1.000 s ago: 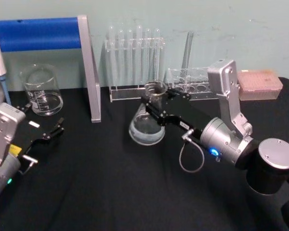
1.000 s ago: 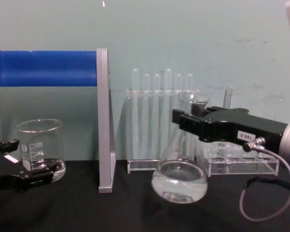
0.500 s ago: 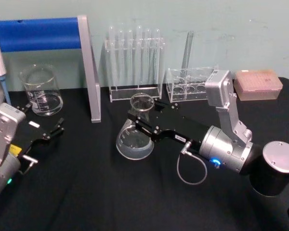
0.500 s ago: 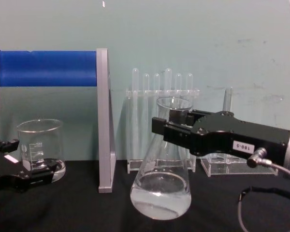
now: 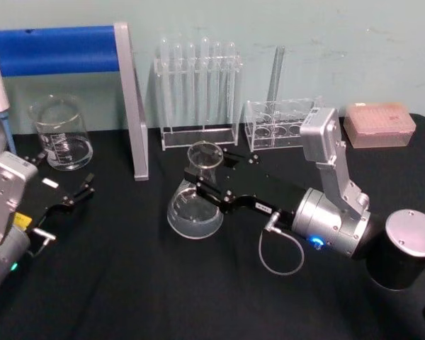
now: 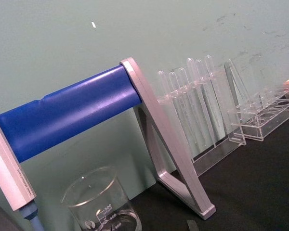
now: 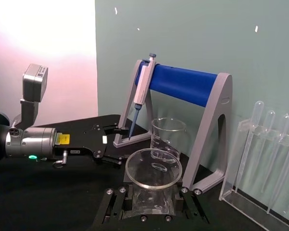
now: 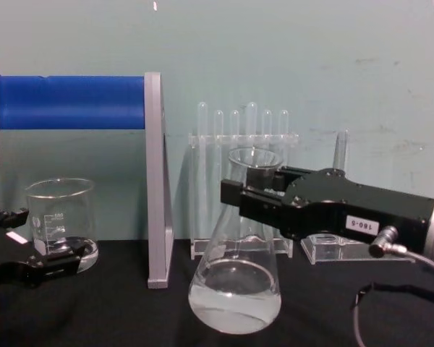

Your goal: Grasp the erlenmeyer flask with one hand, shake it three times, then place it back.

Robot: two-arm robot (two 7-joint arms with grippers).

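The erlenmeyer flask (image 5: 196, 206) stands upright over the black table, a little clear liquid in its wide base (image 8: 235, 293). My right gripper (image 5: 202, 177) is shut on its narrow neck just below the flared rim (image 7: 153, 168), reaching in from the right with its black labelled body (image 8: 333, 210). The flask's base is down at table level; I cannot tell whether it touches. My left gripper (image 5: 62, 173) rests open at the left edge of the table, near the beaker, holding nothing.
A graduated beaker (image 5: 61, 134) stands at the back left beside a pipette stand with a blue bar (image 5: 57, 49). Behind the flask are a test tube rack (image 5: 198, 85), a low clear rack (image 5: 280, 122) and a pink box (image 5: 380, 125).
The flask was tilted near the test tube rack. The right gripper has brought it left and toward me, and it is now upright. The left arm has not moved.
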